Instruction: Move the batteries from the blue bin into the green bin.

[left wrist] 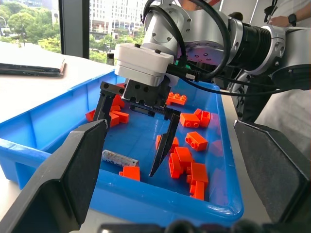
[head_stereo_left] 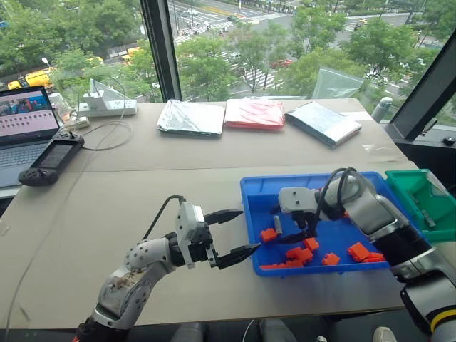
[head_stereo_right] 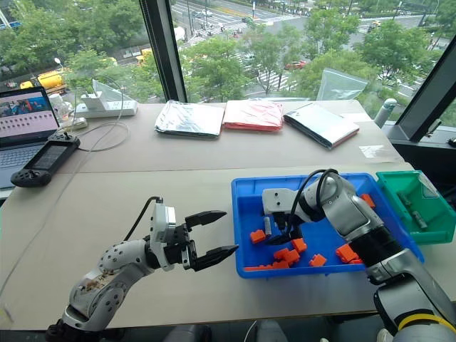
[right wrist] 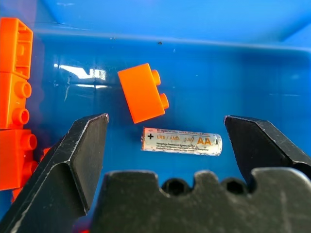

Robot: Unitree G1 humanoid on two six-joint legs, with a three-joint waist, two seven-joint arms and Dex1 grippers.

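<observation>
Right end effector point(right wrist: 165, 145) released, fingers spread, poised over AA battery point(right wrist: 181, 141) lying flat on blue bin point(head_stereo_left: 251, 191) floor, beside orange brick point(right wrist: 142, 92). Left end effector point(head_stereo_left: 234, 232) released, just outside bin's left wall. Green bin point(head_stereo_left: 407, 184) right of blue bin.

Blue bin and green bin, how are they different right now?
The blue bin is wide and shallow; the green bin is smaller and deeper. The blue bin holds orange bricks and a battery, with the open right claw lowered over that battery; the green bin holds a few slim grey pieces and no bricks. Both are rectangular plastic bins, side by side on the table.
</observation>
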